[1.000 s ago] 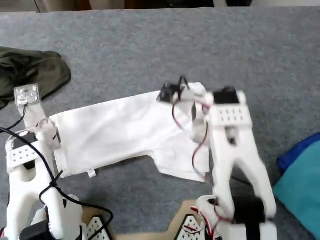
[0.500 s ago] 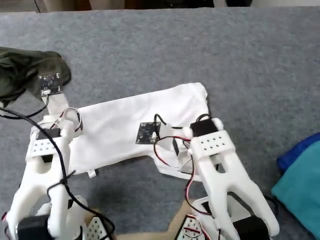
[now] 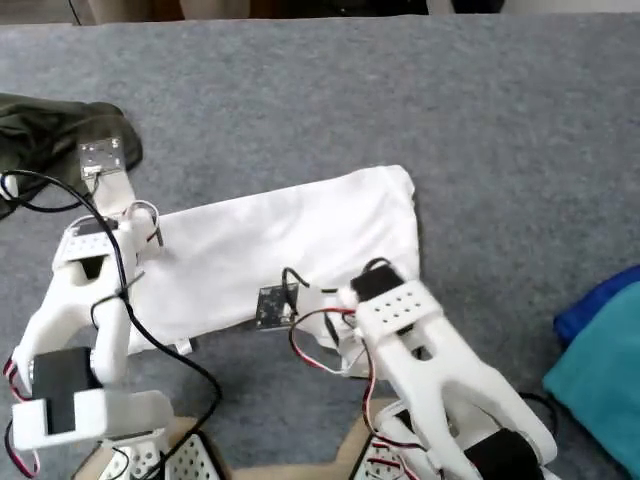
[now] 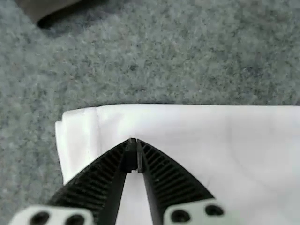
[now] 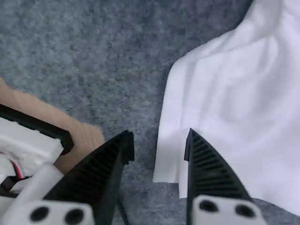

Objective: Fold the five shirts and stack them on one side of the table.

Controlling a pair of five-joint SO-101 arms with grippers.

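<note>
Over white shirt [image 3: 280, 250], left gripper [image 4: 132, 149] closed, right gripper [image 5: 158, 137] parted

I'm reading the white shirt [image 3: 290, 250] as smooth, matt cloth, lying on a table [image 3: 480, 100] covered in rough grey felt-like fabric. Now the left gripper [image 4: 132, 150] and right gripper [image 5: 158, 137]: black ribbed plastic, dull finish. The arm shells [image 3: 430, 330] look like smooth white plastic, faintly glossy. The dark green shirt [image 3: 45, 140] is soft, crumpled cloth.
</note>
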